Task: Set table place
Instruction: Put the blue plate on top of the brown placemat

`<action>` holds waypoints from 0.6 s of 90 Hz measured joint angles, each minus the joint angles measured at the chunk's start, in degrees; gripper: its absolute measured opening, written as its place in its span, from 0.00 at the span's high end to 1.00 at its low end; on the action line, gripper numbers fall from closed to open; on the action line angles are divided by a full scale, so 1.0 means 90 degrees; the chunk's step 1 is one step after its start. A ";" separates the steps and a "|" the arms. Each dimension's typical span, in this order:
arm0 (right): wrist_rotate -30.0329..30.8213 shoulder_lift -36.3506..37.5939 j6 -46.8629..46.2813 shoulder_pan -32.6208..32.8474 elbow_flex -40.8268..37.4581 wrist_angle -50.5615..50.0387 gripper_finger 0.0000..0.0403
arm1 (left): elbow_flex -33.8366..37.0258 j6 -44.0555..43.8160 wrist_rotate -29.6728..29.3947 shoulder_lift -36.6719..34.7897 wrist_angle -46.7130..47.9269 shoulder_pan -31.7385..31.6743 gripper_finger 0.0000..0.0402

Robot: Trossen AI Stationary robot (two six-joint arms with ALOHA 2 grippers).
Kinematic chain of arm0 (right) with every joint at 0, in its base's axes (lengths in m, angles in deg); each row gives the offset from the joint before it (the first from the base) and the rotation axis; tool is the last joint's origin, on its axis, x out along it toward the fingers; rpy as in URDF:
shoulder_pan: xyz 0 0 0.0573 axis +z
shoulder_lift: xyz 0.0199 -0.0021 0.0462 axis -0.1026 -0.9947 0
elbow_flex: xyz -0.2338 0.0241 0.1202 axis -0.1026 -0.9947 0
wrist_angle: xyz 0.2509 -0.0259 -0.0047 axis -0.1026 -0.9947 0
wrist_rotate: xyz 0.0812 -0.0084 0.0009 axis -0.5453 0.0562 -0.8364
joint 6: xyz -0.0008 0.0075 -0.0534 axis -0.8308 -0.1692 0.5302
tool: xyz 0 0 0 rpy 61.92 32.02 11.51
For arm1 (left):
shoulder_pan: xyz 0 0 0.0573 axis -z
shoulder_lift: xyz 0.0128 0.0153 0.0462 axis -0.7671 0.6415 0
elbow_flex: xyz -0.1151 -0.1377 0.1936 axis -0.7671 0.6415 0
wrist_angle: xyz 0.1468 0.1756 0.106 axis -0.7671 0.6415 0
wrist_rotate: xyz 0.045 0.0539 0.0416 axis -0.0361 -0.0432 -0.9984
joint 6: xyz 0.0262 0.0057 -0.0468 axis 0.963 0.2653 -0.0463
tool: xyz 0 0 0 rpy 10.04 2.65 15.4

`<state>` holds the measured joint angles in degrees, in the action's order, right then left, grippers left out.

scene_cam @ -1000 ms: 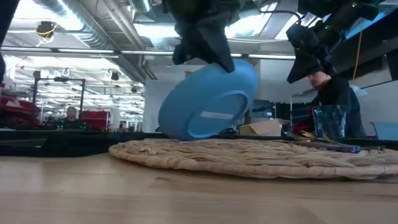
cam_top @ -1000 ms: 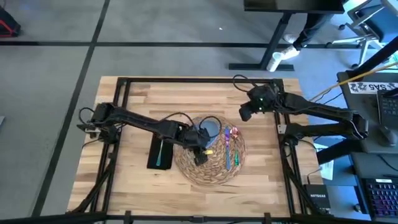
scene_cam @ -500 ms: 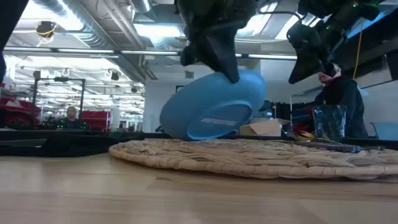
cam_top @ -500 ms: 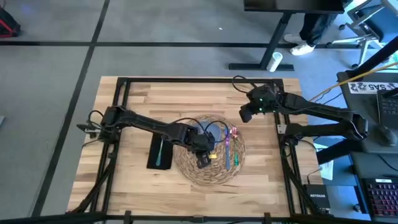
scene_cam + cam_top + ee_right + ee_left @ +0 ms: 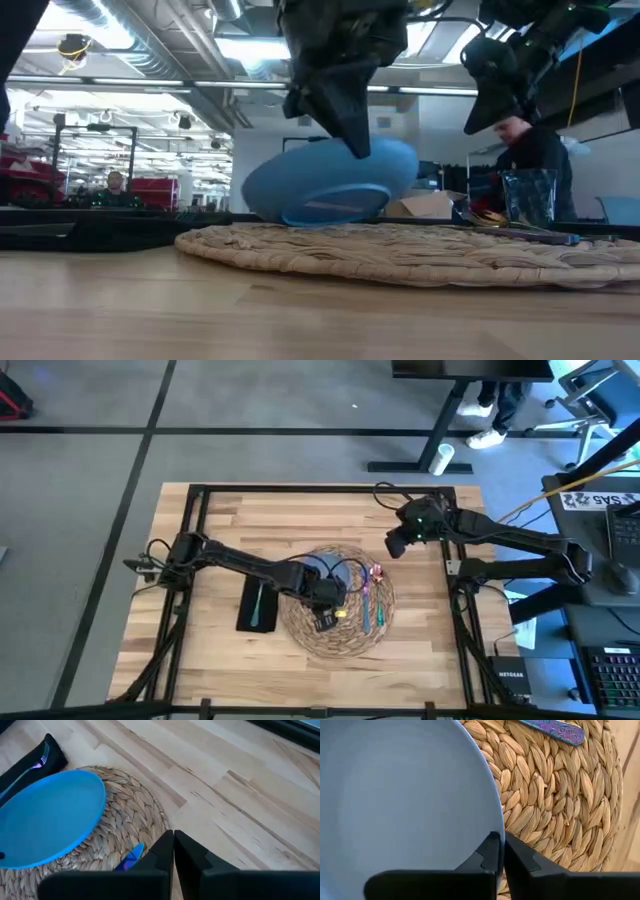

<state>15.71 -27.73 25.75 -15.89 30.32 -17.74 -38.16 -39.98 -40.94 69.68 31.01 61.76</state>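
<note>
Now, left pincer (image 5: 345, 120): clamping together on the near rim of the plate (image 5: 330, 182), fingers (image 5: 492, 855) pinching the edge over the mat (image 5: 335, 605).
Plate: sitting low and nearly flat, one side seeming to touch the mat's weave while the gripped side is riding slightly higher; whether it is fully resting, I cannot tell.
Mat: lying mid-tabletop (image 5: 230, 520), with the cutlery (image 5: 372, 595) lying on its right part, just beside the plate.
Napkin (image 5: 258, 607): lying on the wood just left of the mat, carrying the fork (image 5: 257, 606).
Right pincer (image 5: 396, 544): hovering well apart, above the far right of the tabletop, fingers (image 5: 165, 852) pressing together on nothing.
Progress: mat, napkin, fork and cutlery are looking placed; the plate is being lowered and likely awaiting release. A glass (image 5: 528, 200) is showing beyond the mat in the low view; its placing I cannot judge.
Change: a second ago the plate was tilting steeply on edge; it is now levelling and dropping toward the mat, while the right arm is staying put.
</note>
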 joint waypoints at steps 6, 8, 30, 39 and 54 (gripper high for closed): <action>-0.0020 -0.0002 0.0002 0.0000 0.0000 -0.0005 1.00 | 0.0000 -0.0037 0.0018 0.0000 -0.0078 0.0037 1.00; -0.0042 -0.0002 0.0002 0.0000 0.0000 -0.0002 1.00 | 0.0000 -0.0058 0.0018 0.0000 -0.0104 0.0043 1.00; -0.0074 -0.0002 0.0002 0.0000 0.0000 -0.0002 1.00 | 0.0000 -0.0302 0.0040 0.0030 -0.0432 -0.0008 1.00; -0.0139 -0.0002 0.0002 0.0000 0.0000 -0.0005 1.00 | 0.0000 -0.0397 0.0038 0.0082 -0.0570 -0.0013 1.00; -0.0193 0.0000 0.0024 0.0000 0.0002 -0.0006 1.00 | 0.0000 -0.0518 0.0015 0.0126 -0.0658 0.0002 1.00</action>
<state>13.98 -27.73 25.97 -15.89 30.34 -17.79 -38.16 -44.64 -40.81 70.81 25.09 61.78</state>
